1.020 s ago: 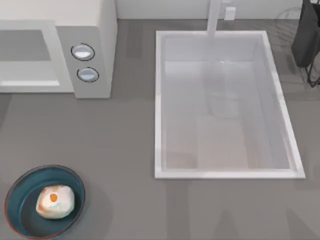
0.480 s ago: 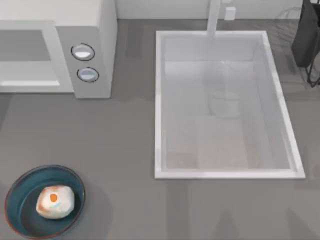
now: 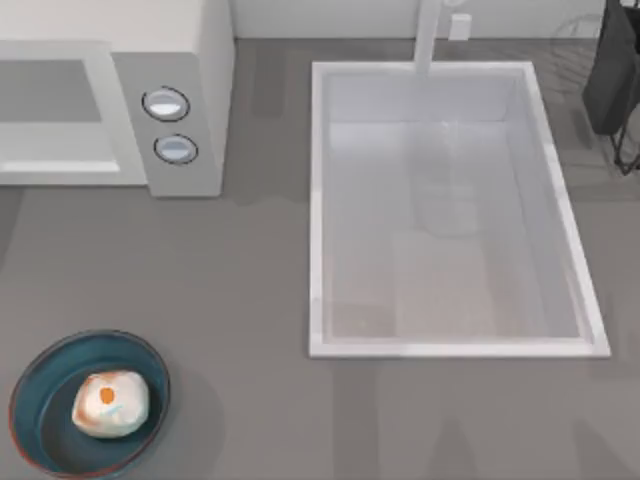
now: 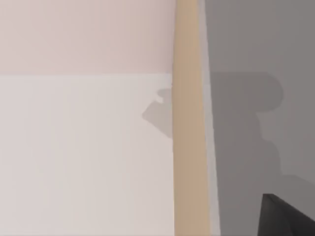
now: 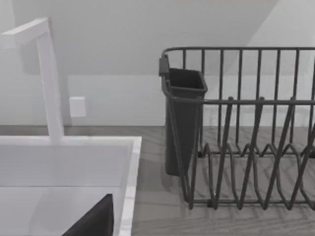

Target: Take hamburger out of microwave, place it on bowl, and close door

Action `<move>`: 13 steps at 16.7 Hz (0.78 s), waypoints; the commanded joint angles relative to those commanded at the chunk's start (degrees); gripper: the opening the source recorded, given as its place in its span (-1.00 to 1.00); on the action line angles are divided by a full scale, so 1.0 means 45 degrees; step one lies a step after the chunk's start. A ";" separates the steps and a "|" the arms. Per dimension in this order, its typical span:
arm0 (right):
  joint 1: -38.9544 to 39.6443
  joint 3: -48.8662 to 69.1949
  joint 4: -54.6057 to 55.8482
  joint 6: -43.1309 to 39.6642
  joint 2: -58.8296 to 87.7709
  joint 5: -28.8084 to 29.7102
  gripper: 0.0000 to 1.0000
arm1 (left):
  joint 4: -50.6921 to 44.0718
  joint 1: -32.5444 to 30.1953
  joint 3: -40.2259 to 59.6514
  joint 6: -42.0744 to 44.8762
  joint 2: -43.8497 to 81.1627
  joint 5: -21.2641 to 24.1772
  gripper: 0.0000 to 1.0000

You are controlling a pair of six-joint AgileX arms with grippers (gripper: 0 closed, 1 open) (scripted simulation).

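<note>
Currently the hamburger (image 3: 110,403) sits inside the bowl (image 3: 40,420), resting on the bowl's floor a little toward its right side. Bowl stands at the front-left corner of the tabletop (image 3: 250,330), well apart from everything else.

Microwave (image 3: 205,90) occupies the back-left corner. Its front faces the top view's lower edge; the window area (image 3: 50,92) reads as a flat grey rectangle w/ a pale frame. Whether the door is fully shut cannot be told from above. Knob panel is on the microwave's right end, w/ two round knobs (image 3: 166,103) stacked one behind the other.

Sink (image 3: 316,210), a white rectangular basin, is set into the tabletop right of centre, w/ a white faucet (image 3: 428,35) at its back edge. A dark wire dish rack (image 5: 246,128) w/ a dark cup-shaped holder (image 5: 183,118) stands at the back-right corner, just beside the sink's rim.

Left wrist view: pale flat surfaces, a tan vertical strip (image 4: 187,123) and grey tabletop w/ a shadow; a dark corner piece low in the frame. Right wrist view: faucet, sink rim, rack, plus a dark wedge at the lower edge.

Left and right grippers: finger state cannot be told, nor their position over the tabletop.
</note>
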 joint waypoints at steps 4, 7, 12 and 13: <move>0.0000 0.0000 0.0000 0.0000 0.0000 0.0000 1.00 | 0.0579 0.0013 -0.0484 0.0011 0.0233 0.0007 -1.00; 0.0000 0.0000 0.0000 0.0000 0.0000 0.0000 1.00 | 0.0563 -0.0043 -0.0515 -0.0025 0.0132 0.0003 -1.00; 0.0000 0.0000 0.0000 0.0000 0.0000 0.0000 1.00 | 0.1546 -0.1093 -0.2629 -0.1161 -0.1670 -0.0532 -1.00; 0.0000 0.0000 0.0000 0.0000 0.0000 0.0000 1.00 | 0.1830 -0.1384 -0.3333 -0.1480 -0.2180 -0.0677 -1.00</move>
